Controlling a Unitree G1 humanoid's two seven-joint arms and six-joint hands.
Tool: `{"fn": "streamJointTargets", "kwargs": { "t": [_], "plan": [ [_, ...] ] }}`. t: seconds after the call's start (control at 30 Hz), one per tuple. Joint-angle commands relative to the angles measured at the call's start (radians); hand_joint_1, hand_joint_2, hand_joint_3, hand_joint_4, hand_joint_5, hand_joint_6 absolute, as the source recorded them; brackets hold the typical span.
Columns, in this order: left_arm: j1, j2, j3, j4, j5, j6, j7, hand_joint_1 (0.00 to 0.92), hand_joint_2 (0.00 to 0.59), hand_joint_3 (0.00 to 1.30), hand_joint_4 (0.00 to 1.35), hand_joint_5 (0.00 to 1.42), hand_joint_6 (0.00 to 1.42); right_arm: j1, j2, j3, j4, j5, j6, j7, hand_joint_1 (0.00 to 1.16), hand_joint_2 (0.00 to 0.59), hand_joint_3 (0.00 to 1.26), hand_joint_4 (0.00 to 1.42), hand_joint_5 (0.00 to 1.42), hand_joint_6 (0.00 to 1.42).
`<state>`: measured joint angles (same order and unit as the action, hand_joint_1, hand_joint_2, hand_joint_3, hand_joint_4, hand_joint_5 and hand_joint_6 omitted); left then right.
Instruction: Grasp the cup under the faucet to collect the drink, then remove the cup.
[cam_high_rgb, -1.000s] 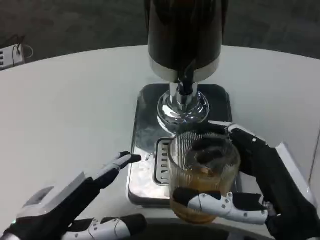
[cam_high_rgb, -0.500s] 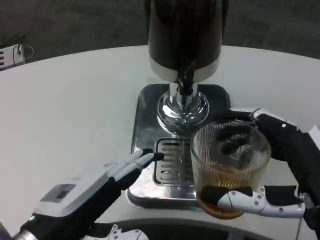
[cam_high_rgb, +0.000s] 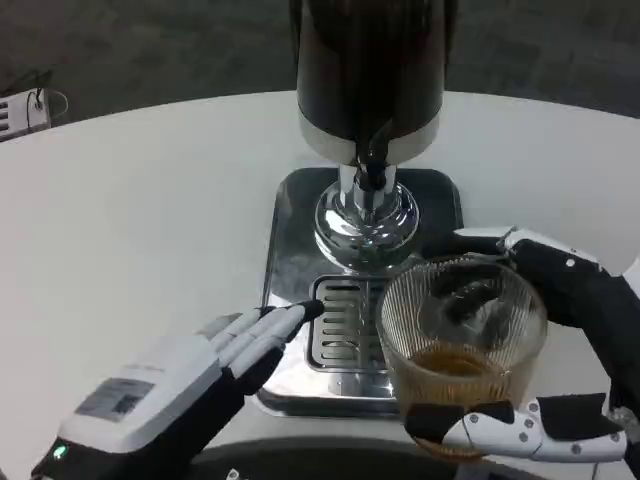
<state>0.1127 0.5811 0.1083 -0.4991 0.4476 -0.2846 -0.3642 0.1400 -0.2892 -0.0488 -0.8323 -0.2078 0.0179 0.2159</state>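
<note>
dark floor is seen beyond a round white bench. a dispenser with a dark body stands at the far middle, its faucet hanging over a steel tray with a slotted grate.

the cup, ribbed clear glass, is held by the right hand at the tray's near right corner, off to the right of the faucet and no longer beneath it. amber drink is seen in its lower part, so collection is judged done and removal under way. the cup looks upright or close to it; a level hold is judged needed to keep the drink in.

the right hand's fingers are clamped on the cup: one is wrapped across the near lower wall, others are seen behind the far rim. the grip from both sides is judged to steady a slick, ribbed wall.

the left hand is seen over the tray's near left edge, fingers extended and lying close together, tips seen over the grate's left edge, nothing held. whether the tray is touched cannot be told. it is judged to be waiting.

a spill is the likely risk if the cup is tipped while moved clear.
</note>
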Motion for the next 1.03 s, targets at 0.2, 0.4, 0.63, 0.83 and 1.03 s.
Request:
{"fn": "streamJointTargets", "kwargs": {
  "t": [0.2, 0.4, 0.63, 0.83, 1.03],
  "plan": [
    [0.046, -0.004, 0.018, -0.051, 0.029, 0.039, 0.005, 0.000, 0.046, 0.00, 0.00, 0.00, 0.00, 0.058, -0.002, -0.013, -0.065, 0.010, -0.065, 0.007, 1.01, 0.183, 1.03, 1.27, 1.40, 1.42],
    [0.060, -0.006, 0.022, -0.061, 0.030, 0.044, 0.006, 0.000, 0.047, 0.00, 0.00, 0.00, 0.00, 0.082, -0.003, -0.022, -0.083, 0.015, -0.073, 0.014, 1.01, 0.182, 1.03, 1.27, 1.40, 1.42],
    [0.066, -0.008, 0.024, -0.069, 0.030, 0.043, 0.003, 0.000, 0.047, 0.00, 0.00, 0.00, 0.00, 0.097, 0.000, -0.028, -0.094, 0.017, -0.074, 0.016, 1.00, 0.182, 1.03, 1.27, 1.40, 1.42],
    [0.069, -0.007, 0.024, -0.071, 0.026, 0.045, -0.001, 0.000, 0.047, 0.00, 0.00, 0.00, 0.00, 0.108, 0.000, -0.034, -0.101, 0.021, -0.075, 0.017, 1.00, 0.182, 1.03, 1.27, 1.40, 1.42],
    [0.071, -0.007, 0.028, -0.075, 0.023, 0.050, -0.003, 0.000, 0.045, 0.00, 0.00, 0.00, 0.00, 0.115, 0.000, -0.040, -0.106, 0.025, -0.079, 0.018, 1.00, 0.182, 1.03, 1.27, 1.40, 1.42]
  ]
}}
